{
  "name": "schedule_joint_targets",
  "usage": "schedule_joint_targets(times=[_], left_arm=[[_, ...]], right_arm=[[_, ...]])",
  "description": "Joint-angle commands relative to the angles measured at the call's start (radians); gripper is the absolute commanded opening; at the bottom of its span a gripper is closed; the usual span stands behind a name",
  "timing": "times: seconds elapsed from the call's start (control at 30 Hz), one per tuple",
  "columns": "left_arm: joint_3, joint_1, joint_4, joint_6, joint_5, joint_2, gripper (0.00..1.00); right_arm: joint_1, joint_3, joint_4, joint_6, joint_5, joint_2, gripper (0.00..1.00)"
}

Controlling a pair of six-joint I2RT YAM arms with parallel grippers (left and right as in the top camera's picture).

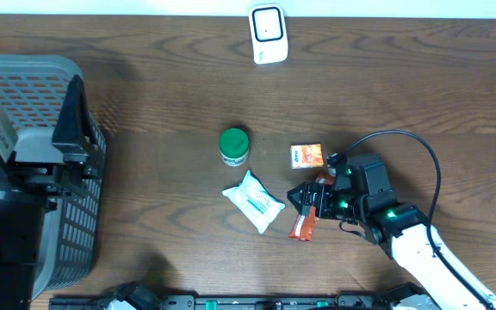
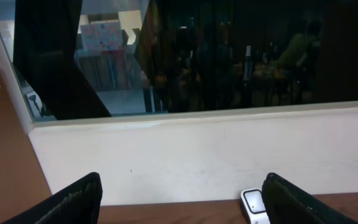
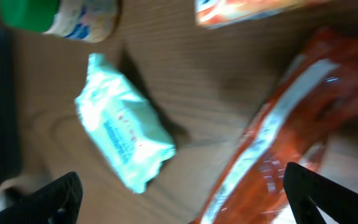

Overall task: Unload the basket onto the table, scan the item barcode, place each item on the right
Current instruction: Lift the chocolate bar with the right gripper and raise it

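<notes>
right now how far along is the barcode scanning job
Done: nothing visibly finished. The green-lidded jar, white packet, orange box and red packet all lie on the table, away from the scanner. In hand: the right claw hangs open over the red packet, gripping nothing; the left claw is open and empty. Left: pick an item and show its barcode to the scanner.

Overhead: straight down, far, whole table (image 1: pixel 162 103). Left wrist: level, faces wall (image 2: pixel 197 155) and window (image 2: pixel 229 56), shares white scanner (image 2: pixel 254 205) with overhead. Right wrist: close, downward, shares wipes pack (image 3: pixel 123 130), orange packet (image 3: pixel 291 124) with overhead.
</notes>
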Motion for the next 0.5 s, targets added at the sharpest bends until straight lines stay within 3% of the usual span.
schedule_joint_targets(times=[0.0, 0.33, 0.47], left_arm=[[-0.007, 0.000, 0.008, 0.002, -0.012, -0.007, 0.82], [-0.007, 0.000, 0.008, 0.002, -0.012, -0.007, 0.82], [-0.007, 0.000, 0.008, 0.002, -0.012, -0.007, 0.82]], right_arm=[[-0.013, 0.015, -0.012, -0.026, 0.115, 0.024, 0.99], [-0.063, 0.015, -0.013, -0.023, 0.218, 0.163, 0.99], [-0.069, 0.015, 0.037, -0.043, 0.138, 0.286, 0.99]])
